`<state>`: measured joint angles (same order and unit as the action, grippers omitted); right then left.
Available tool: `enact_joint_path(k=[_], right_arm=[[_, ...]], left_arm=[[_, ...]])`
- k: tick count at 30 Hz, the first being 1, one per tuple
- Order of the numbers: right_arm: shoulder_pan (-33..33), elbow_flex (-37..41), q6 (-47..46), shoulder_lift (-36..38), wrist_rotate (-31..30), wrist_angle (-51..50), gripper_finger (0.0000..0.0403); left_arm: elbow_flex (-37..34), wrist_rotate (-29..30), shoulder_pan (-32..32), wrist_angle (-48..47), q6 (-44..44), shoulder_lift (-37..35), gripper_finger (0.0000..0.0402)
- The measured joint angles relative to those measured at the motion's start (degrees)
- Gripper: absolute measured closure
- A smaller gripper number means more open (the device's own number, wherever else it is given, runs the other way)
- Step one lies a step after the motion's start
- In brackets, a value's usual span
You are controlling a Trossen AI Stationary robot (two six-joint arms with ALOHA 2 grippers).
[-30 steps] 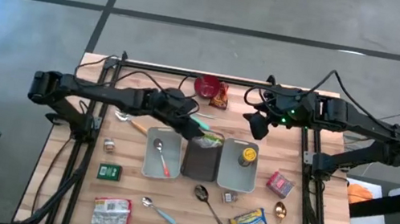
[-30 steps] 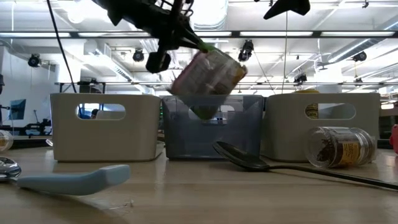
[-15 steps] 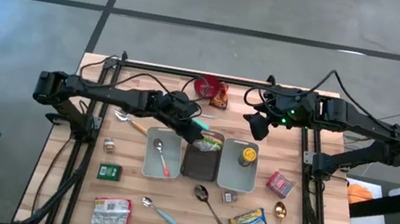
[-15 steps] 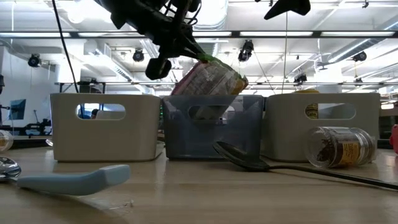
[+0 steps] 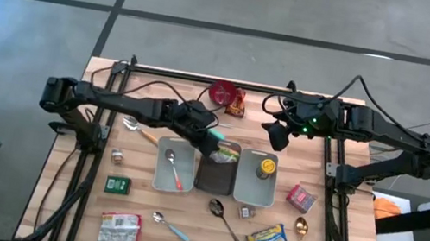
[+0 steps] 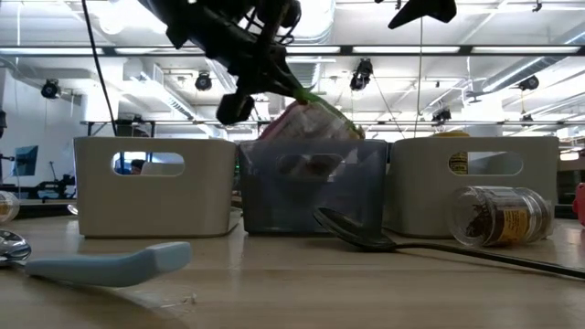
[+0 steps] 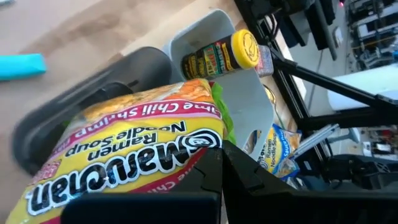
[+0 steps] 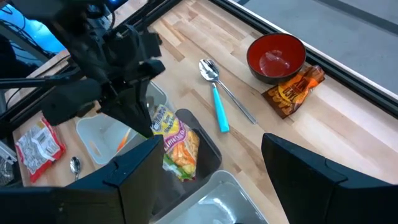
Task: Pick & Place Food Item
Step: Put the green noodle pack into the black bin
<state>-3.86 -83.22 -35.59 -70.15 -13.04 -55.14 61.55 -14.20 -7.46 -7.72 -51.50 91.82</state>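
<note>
Wooden desk [image 5: 140, 204]: at centre, left gripper [image 5: 213, 141] clamps ramen pack [image 5: 225, 152] in dark bin [image 5: 216, 176]; right gripper [image 5: 275, 136], one o'clock, wide.

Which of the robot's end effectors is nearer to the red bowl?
Left, narrowly. The left end effector, shut on the ramen packet over the dark bin, sits below the red bowl. The right end effector hangs open, farther to the bowl's right.

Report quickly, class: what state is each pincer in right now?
Left pincer: closed on the ramen noodle packet, over the dark bin.
Right pincer: open, holding nothing.
</note>
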Motion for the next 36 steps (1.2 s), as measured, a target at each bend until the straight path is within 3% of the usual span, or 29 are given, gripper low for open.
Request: enact_joint_path(k=[6,23,36], right_arm=[[0.00,0.00,-0.11,0.00,0.01,-0.33,0.0135],[0.26,0.00,-0.27,0.00,0.03,-1.94,0.0135],[0.66,0.00,-0.30,0.00,0.02,-1.90,0.0135]], left_arm=[[-0.05,-2.24,0.02,4.97,-1.42,2.15,0.0401],[-0.05,-1.85,-0.14,4.96,0.54,5.94,0.0401],[-0.05,5.05,-1.25,2.77,-1.01,5.87,0.0401]])
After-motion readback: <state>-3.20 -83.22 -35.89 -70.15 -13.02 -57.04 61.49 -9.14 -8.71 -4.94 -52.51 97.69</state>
